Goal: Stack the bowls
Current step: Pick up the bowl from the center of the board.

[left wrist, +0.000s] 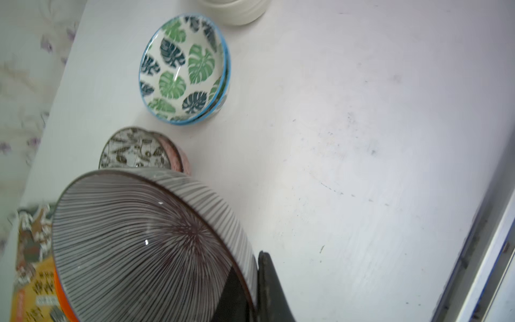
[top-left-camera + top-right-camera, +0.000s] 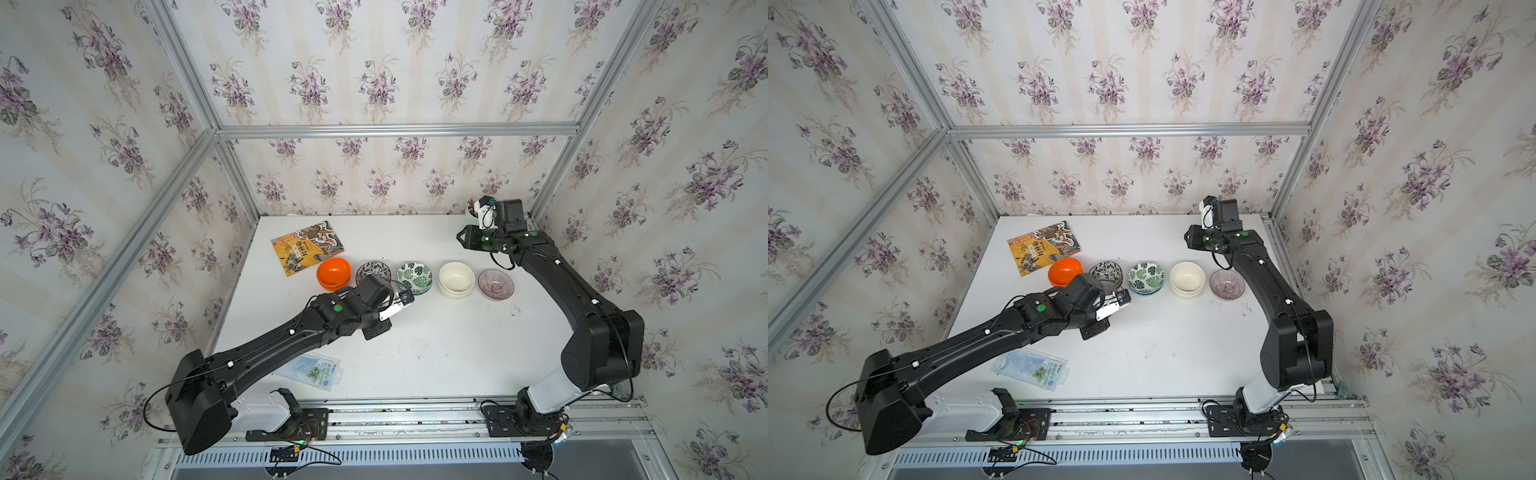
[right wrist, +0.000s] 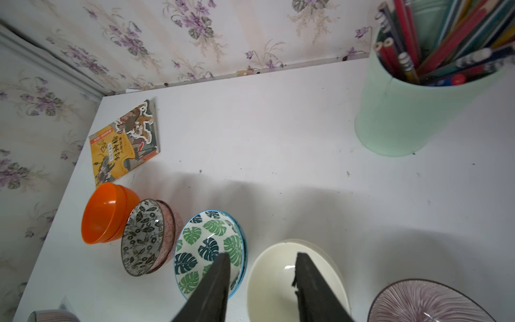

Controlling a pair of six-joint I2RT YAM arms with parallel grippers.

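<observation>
In both top views our left arm [image 2: 270, 345] lies low and long across the white tabletop [image 2: 436, 353]. Its wrist ends just beside the black-and-white leaf-print bowls [image 2: 373, 272]. Our right arm [image 2: 582, 299] bends upward and holds the right gripper [image 2: 460, 240] raised near the far wall, apart from the row of bowls.

That row runs from the orange plastic bowls [image 2: 332, 272] through the leaf-print pair, the green-leaf bowls with blue rims [image 2: 414, 277] and the plain cream bowls [image 2: 456, 279] to a purple striped bowl on the table [image 2: 495, 284]. Floral wallpaper and aluminium framing close us in. An illustrated yellow booklet [image 2: 307, 247] lies just beside the orange pair, and a clear plastic packet [image 2: 311, 370] sits partly under our left arm.

From the left wrist we see the left gripper [image 1: 250, 281] clamped on the rim of the other purple radial-striped bowl [image 1: 139, 245]. The bowl is tilted and hides part of the booklet and the orange bowls.

From the right wrist, our fingers [image 3: 220, 278] stand apart, gripping nothing, with the cream bowls showing below the gap. A mint-green cup of pencils [image 3: 398, 117] stands well off behind.
</observation>
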